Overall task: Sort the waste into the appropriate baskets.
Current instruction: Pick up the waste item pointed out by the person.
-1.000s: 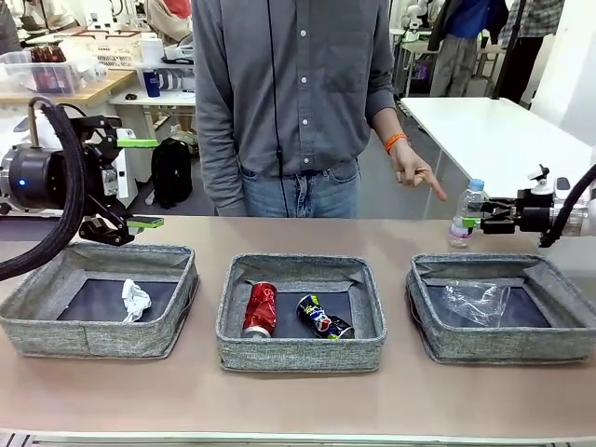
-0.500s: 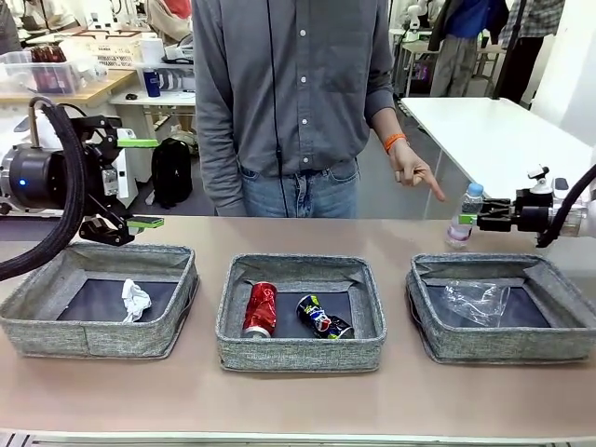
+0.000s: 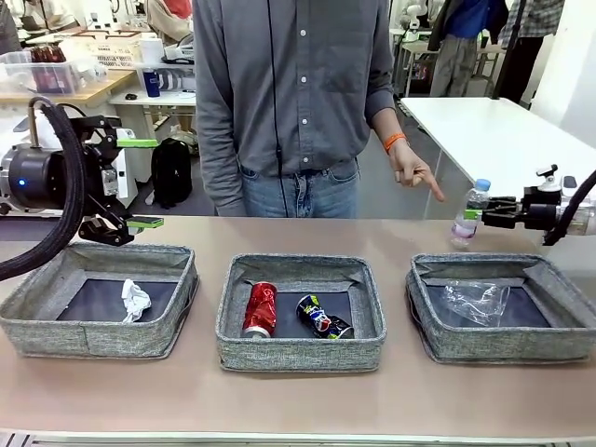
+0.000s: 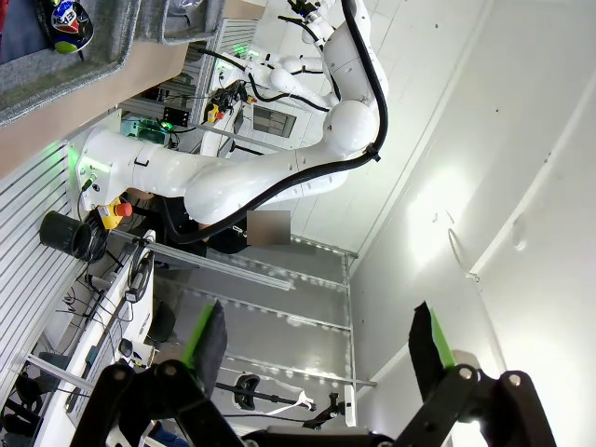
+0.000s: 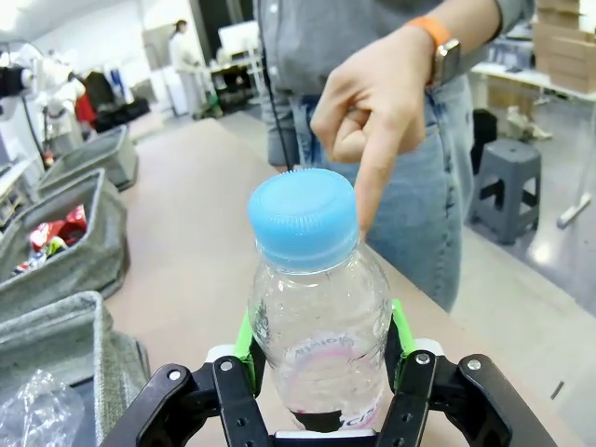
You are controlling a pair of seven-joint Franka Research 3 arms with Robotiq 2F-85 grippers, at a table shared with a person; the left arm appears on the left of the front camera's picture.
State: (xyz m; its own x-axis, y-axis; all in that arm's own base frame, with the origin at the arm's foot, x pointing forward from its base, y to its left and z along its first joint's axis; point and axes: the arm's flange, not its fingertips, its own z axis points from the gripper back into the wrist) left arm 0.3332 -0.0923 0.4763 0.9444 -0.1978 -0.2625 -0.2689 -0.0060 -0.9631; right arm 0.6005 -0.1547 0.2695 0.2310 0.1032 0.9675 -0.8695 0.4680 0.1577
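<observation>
In the right wrist view my right gripper is shut on the small blue-capped water bottle, green pads pressed to both sides. The front view shows my right gripper with the bottle upright beyond the right basket, which holds a clear plastic bag. The middle basket contains a red can and a dark blue-and-yellow can. A white paper wad lies in the left basket. My left gripper hangs open above that basket's far left corner; the left wrist view has its jaws wide apart on nothing.
A person stands at the far side of the table, one hand pointing a finger down toward the bottle; the same hand hovers just behind the cap. Bare tabletop runs in front of the baskets.
My right gripper has closed on the water bottle and carried it slightly to the right and up. The left arm and the basket contents have not moved.
</observation>
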